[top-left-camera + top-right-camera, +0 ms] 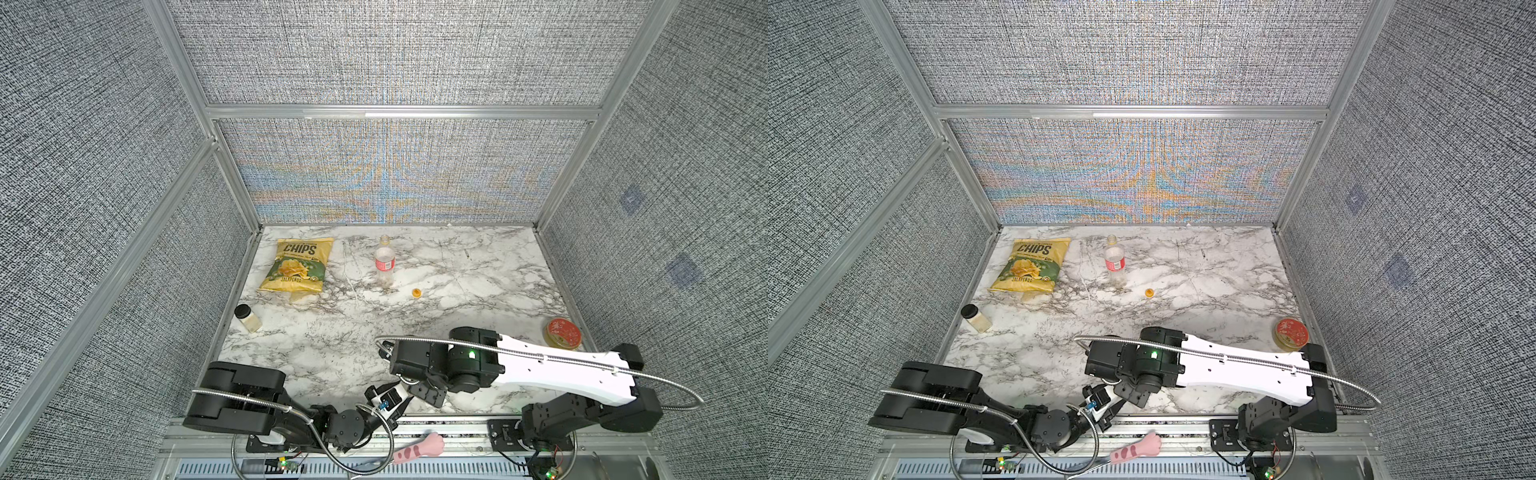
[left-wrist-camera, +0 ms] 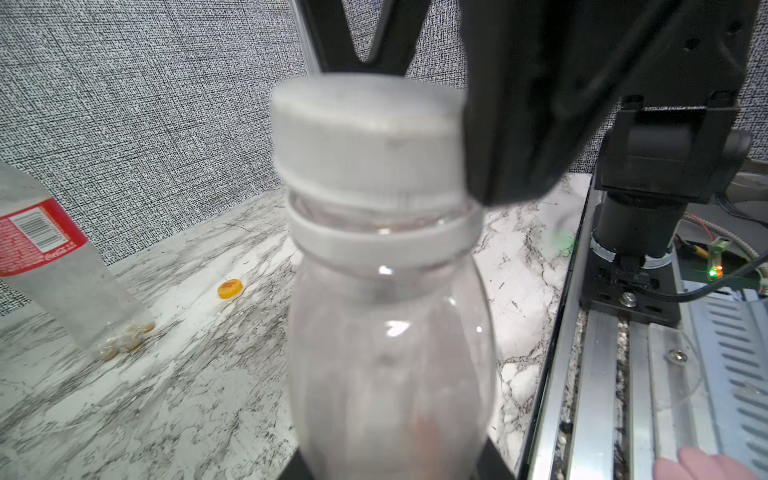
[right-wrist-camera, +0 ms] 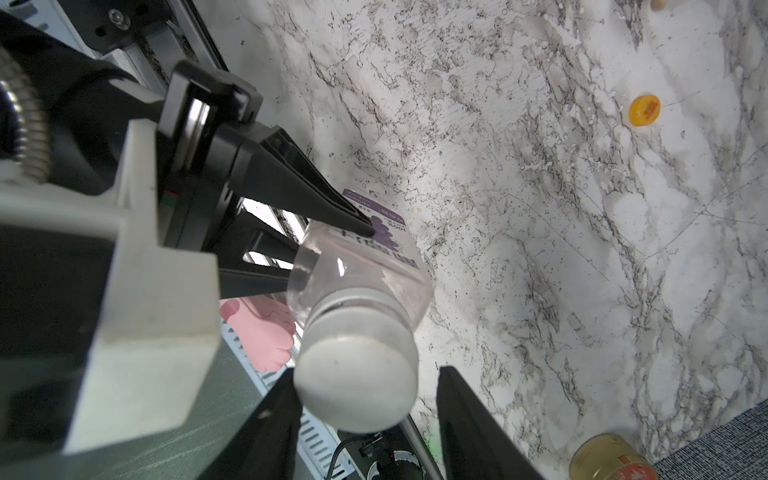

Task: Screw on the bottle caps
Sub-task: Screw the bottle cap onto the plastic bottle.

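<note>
My left gripper (image 2: 390,465) is shut on the body of the short squarish pink-tinted bottle (image 2: 390,332), holding it at the table's front edge. The white cap (image 2: 365,137) sits on that bottle's neck. My right gripper (image 3: 370,382) is open and straddles the white cap (image 3: 357,382); one finger touches its side and a gap shows at the other. The tall red-label bottle (image 1: 384,262) stands uncapped at the back. The orange-yellow cap (image 1: 416,293) lies on the marble to its right; the same cap (image 3: 644,110) shows in the right wrist view.
A yellow chips bag (image 1: 297,266) lies at the back left. A small black-lidded jar (image 1: 247,318) lies by the left wall. A red-lidded tin (image 1: 563,332) stands at the right edge. A pink paw-shaped object (image 1: 419,446) rests on the front rail.
</note>
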Controlling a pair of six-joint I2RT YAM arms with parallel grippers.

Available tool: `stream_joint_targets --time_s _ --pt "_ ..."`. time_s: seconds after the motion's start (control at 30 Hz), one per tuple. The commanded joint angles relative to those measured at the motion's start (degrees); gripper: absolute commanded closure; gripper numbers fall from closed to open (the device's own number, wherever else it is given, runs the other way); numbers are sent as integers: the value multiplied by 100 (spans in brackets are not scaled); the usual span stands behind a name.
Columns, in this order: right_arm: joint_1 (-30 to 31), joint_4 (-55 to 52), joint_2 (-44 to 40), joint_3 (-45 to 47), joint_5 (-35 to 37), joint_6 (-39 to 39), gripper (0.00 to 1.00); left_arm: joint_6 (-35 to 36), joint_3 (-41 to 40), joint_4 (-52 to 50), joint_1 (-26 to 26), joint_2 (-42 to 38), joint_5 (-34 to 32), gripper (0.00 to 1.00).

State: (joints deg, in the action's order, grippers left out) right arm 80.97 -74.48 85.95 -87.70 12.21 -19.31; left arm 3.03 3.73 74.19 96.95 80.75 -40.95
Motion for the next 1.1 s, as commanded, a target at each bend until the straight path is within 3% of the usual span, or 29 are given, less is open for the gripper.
stream_joint_targets --time_s 0.0,1.07 --pt "-37 42 -8 -61 203 -47 45 27 32 299 8 13 51 66" --pt "-268 258 251 -168 297 -222 46 31 32 295 5 7 68 67"
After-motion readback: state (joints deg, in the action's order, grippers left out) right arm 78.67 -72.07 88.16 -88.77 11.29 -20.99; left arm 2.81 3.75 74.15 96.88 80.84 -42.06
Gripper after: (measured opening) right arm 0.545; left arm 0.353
